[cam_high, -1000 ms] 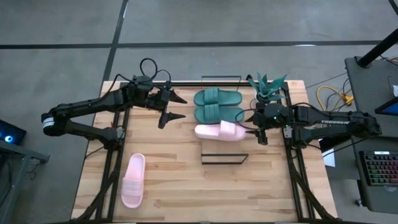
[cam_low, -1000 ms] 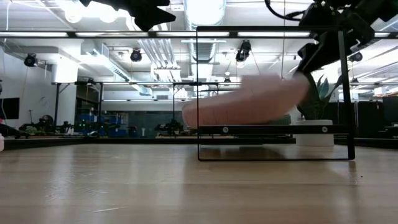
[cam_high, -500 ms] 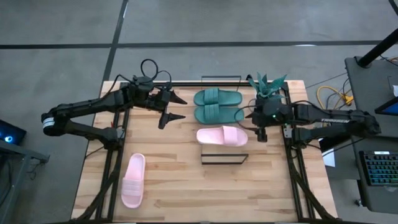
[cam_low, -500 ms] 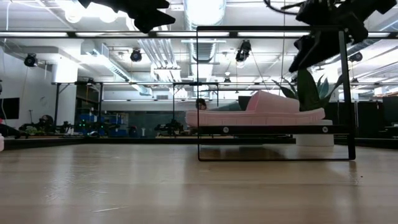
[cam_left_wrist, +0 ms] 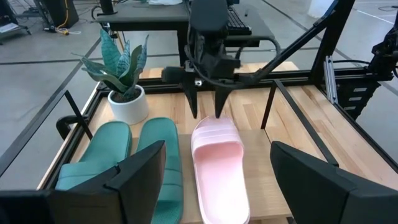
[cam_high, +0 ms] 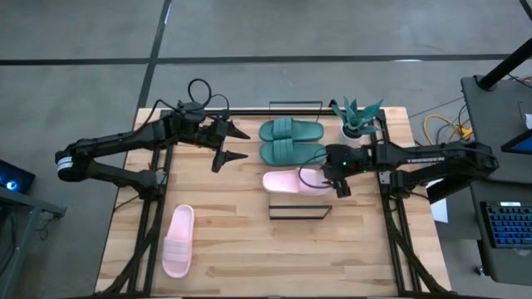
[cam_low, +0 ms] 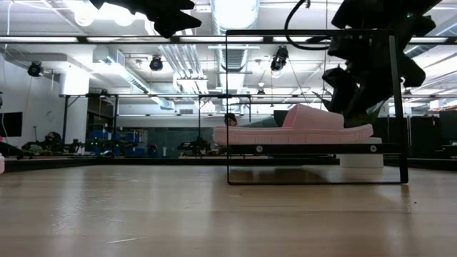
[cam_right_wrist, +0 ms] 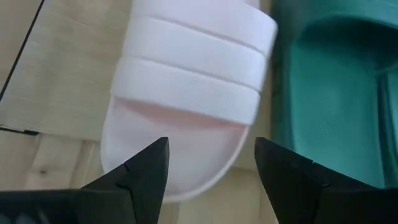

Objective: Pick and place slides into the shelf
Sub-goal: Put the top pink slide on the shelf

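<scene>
right claw (cam_high: 336, 176) is sitting with fingers spread and nothing in them, hanging right over the strap end of the pink slide (cam_high: 295, 180) on the shelf (cam_high: 299, 212). i'm judging the main risk to be a finger catching the strap or toe edge on the way off and dragging the slide askew, into the teal slides (cam_high: 291, 141) just beside it, or off the plank edge. from the right wrist view the pink slide (cam_right_wrist: 189, 87) is lying between and just ahead of the two fingers, teal slide (cam_right_wrist: 336, 93) touching or nearly touching along its side. left claw (cam_high: 230, 143) is waiting spread and empty above the desk (cam_high: 233, 249), near the teal pair. second pink slide (cam_high: 178, 241) is lying well apart on the desk's left near corner, not yet shelved; that's the one still needing a pick.
</scene>
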### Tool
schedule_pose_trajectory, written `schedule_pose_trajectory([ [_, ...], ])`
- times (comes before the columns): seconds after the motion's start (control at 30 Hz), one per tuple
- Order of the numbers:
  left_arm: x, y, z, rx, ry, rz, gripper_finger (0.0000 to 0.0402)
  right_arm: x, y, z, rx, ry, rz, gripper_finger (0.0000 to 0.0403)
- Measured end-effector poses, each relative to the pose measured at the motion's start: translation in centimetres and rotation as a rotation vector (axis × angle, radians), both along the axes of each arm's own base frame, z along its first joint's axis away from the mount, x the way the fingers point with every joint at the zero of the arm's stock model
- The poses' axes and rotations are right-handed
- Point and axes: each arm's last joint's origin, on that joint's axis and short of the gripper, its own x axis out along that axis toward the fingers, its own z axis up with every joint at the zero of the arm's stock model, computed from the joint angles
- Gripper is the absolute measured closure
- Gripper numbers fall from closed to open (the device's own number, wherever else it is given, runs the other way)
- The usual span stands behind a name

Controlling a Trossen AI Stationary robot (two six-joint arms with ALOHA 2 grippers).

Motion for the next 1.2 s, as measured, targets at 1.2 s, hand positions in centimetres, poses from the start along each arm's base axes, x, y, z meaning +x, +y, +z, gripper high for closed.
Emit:
schedule_pose_trajectory([
  [1.2, 0.0, 0.0, -0.1, -0.003, 0.009, -0.001, 0.0127, 2.4, 0.2, -0.5, -0.129, -0.094, 0.106, 0.03],
])
